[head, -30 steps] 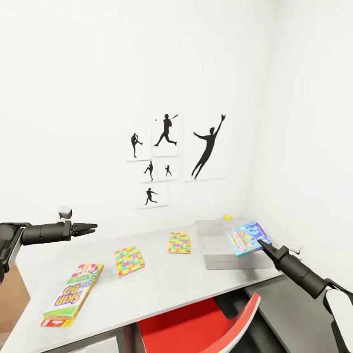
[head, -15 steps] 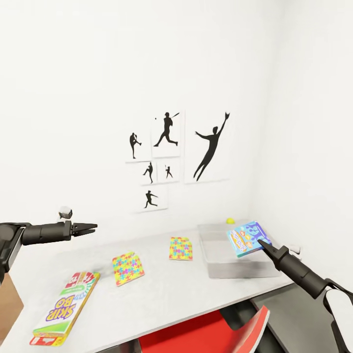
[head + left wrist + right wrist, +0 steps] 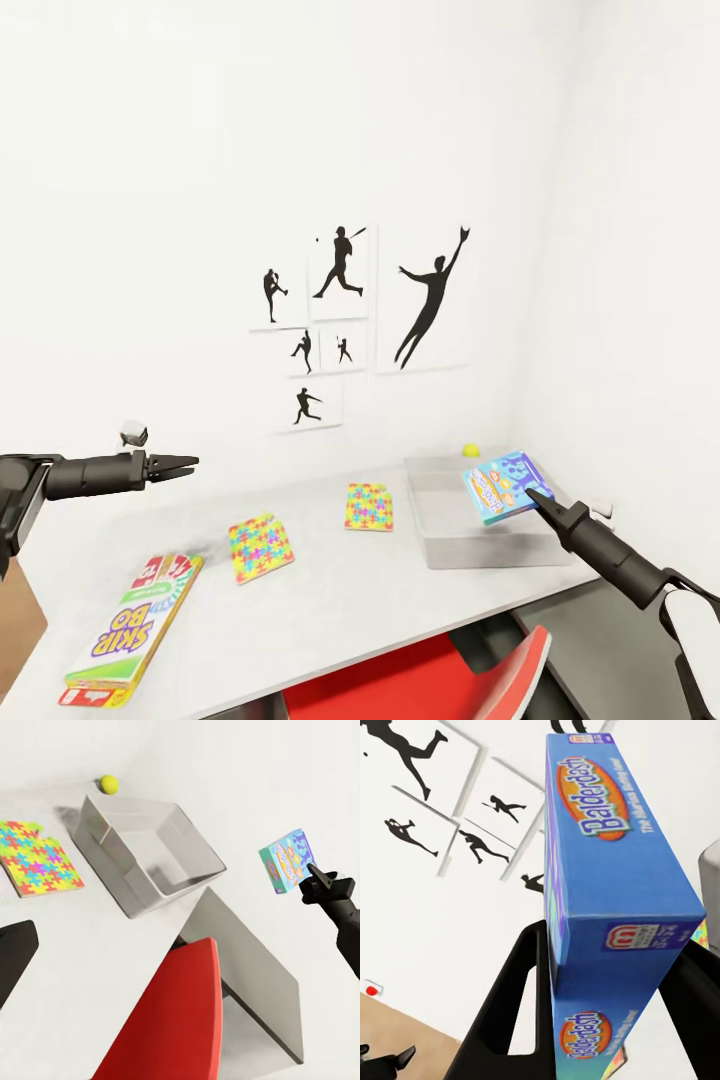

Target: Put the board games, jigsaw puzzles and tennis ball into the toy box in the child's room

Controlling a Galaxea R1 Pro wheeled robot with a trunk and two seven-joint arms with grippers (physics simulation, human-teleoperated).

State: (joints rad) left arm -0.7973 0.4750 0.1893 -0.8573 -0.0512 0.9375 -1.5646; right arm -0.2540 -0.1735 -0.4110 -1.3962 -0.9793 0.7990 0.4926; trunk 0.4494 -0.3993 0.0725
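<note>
My right gripper (image 3: 541, 497) is shut on the small blue board game (image 3: 505, 485), holding it tilted above the near right part of the light grey toy box (image 3: 450, 540). Up close, the blue "Balderdash" box (image 3: 607, 870) sits between the two black fingers (image 3: 506, 1012). The tennis ball (image 3: 469, 451) lies on the table (image 3: 330, 600) behind the toy box. Two jigsaw puzzles (image 3: 260, 547) (image 3: 368, 506) lie flat mid-table. The SKIP BO board game (image 3: 135, 630) lies at the near left. My left gripper (image 3: 188, 463) hovers open and empty above the table's left end.
A red chair (image 3: 450, 680) is tucked under the table's front edge, right of centre. White walls close the corner behind and to the right of the toy box, with silhouette pictures (image 3: 340, 320) on the back wall. The left wrist view looks across the toy box (image 3: 150, 847) toward the right gripper (image 3: 311, 877).
The camera shifted slightly early on, sliding the table's things down in the picture. Both arms hold their poses and the blue game stays gripped above the toy box.
</note>
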